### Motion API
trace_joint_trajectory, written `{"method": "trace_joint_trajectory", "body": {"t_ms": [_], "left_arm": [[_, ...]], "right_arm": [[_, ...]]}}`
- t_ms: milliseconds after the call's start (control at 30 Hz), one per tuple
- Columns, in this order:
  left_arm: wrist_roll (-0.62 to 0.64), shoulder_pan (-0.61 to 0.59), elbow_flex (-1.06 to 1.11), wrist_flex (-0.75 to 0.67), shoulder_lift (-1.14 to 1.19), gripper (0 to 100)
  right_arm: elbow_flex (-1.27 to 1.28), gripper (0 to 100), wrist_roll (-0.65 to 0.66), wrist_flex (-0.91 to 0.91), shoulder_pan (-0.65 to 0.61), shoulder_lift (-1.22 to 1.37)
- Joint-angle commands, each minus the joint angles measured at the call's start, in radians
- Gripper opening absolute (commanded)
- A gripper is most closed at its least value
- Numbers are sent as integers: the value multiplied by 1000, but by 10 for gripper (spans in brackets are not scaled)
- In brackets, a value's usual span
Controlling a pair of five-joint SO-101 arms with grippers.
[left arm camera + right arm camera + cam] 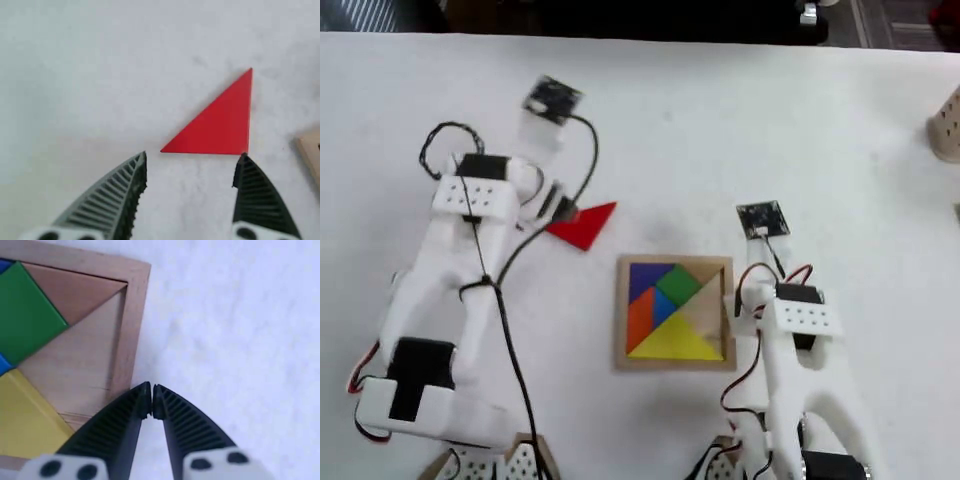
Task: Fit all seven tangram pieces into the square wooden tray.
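White table point(720, 120) under our two arms, with the square wooden tray point(674, 264) mid-table. Our red triangle point(585, 226) lies flat up-left of it, apart, long edge slanting, sharp tip aimed far-right. We've got the left jaws gaping just beside it; the right jaws are pinched closed, empty, by the tray's right rim.

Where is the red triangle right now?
The red triangle lies flat on the table, outside the wooden tray, up and left of it in the high view, just ahead of the open left gripper.

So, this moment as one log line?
left gripper open by red triangle piece | right gripper shut at square wooden tray | triangular gap unfilled
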Motion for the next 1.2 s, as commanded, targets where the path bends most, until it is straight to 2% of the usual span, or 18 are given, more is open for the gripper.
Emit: {"method": "trace_joint_trajectory", "body": {"t_ms": [0,67,233,367,467,733,933,1000,1167], "left_arm": [[-290,33,-49,87,-4,283],[-408,35,-54,127,-5,283],[-522,33,-52,98,-4,283],[-489,33,-60,-17,68,283],[-482,35,-137,-35,202,284],[-445,41,-470,127,479,355],[-460,59,-612,244,536,356],[-525,62,-637,265,545,355],[-514,90,-726,273,599,353]], "right_arm": [[-46,18,-9,-16,10,1],[-46,18,-9,-16,10,1],[-46,18,-9,-16,8,1],[-46,18,-9,-16,8,1],[-46,18,-9,-18,5,1],[-43,18,26,-18,4,2],[-41,18,26,-25,4,2],[-41,18,26,-27,4,2],[-41,18,26,-27,4,2]]}}
